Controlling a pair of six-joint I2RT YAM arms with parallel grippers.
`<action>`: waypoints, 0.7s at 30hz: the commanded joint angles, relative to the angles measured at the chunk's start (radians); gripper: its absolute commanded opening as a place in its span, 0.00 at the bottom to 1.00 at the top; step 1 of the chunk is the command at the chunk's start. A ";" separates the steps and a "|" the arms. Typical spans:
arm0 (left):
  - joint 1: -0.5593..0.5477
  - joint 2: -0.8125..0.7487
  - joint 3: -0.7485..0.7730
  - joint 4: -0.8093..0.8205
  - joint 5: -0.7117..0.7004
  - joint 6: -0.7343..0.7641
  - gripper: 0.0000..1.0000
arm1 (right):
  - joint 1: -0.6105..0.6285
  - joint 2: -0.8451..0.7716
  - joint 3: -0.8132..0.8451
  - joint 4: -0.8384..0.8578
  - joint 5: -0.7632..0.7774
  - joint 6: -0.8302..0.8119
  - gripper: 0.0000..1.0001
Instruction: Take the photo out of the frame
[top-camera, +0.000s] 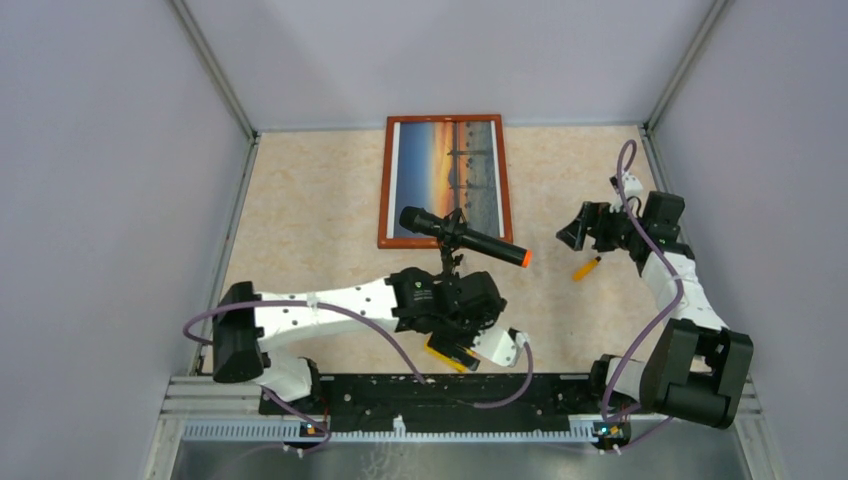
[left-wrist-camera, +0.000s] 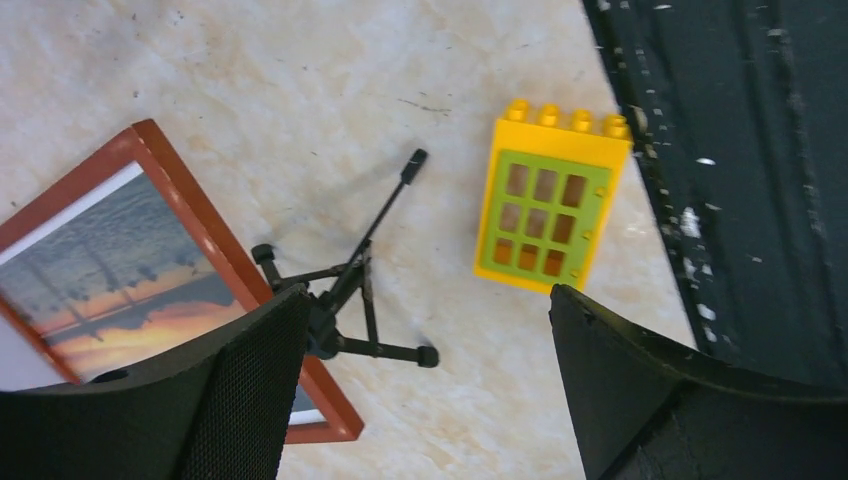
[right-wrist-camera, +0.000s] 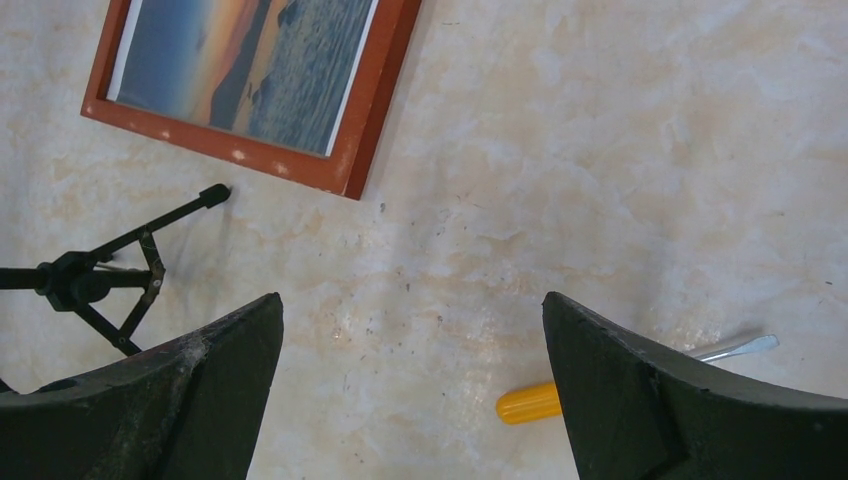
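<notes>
The frame (top-camera: 507, 180), with a narrow reddish-brown border, lies flat at the back middle of the table, face up. The photo (top-camera: 447, 178), an orange sunset over blue water, sits inside it. My left gripper (top-camera: 468, 305) hovers just in front of the frame's near end. In its wrist view the left gripper (left-wrist-camera: 428, 295) is open and empty, with the frame's corner (left-wrist-camera: 205, 235) and the photo (left-wrist-camera: 110, 270) at its left finger. My right gripper (top-camera: 572, 235) hangs to the right of the frame. Its wrist view shows the right gripper (right-wrist-camera: 411, 300) open over bare table, the frame (right-wrist-camera: 375, 95) and photo (right-wrist-camera: 250, 60) farther off.
A black toy telescope with an orange tip (top-camera: 465, 236) stands on a tripod (left-wrist-camera: 345, 290) at the frame's near edge. A yellow block with a green window (left-wrist-camera: 550, 200) lies by the black base rail (left-wrist-camera: 760, 150). A yellow-handled screwdriver (right-wrist-camera: 530, 402) lies under my right finger.
</notes>
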 joint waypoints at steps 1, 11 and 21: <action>-0.015 0.110 0.043 0.059 -0.179 0.020 0.92 | -0.015 -0.011 0.038 0.009 -0.035 -0.018 0.99; -0.017 0.264 0.037 0.229 -0.410 0.058 0.93 | -0.018 -0.006 0.027 0.004 -0.095 -0.021 0.99; 0.056 0.370 0.103 0.152 -0.387 0.067 0.94 | -0.024 -0.024 0.022 -0.002 -0.128 -0.021 0.99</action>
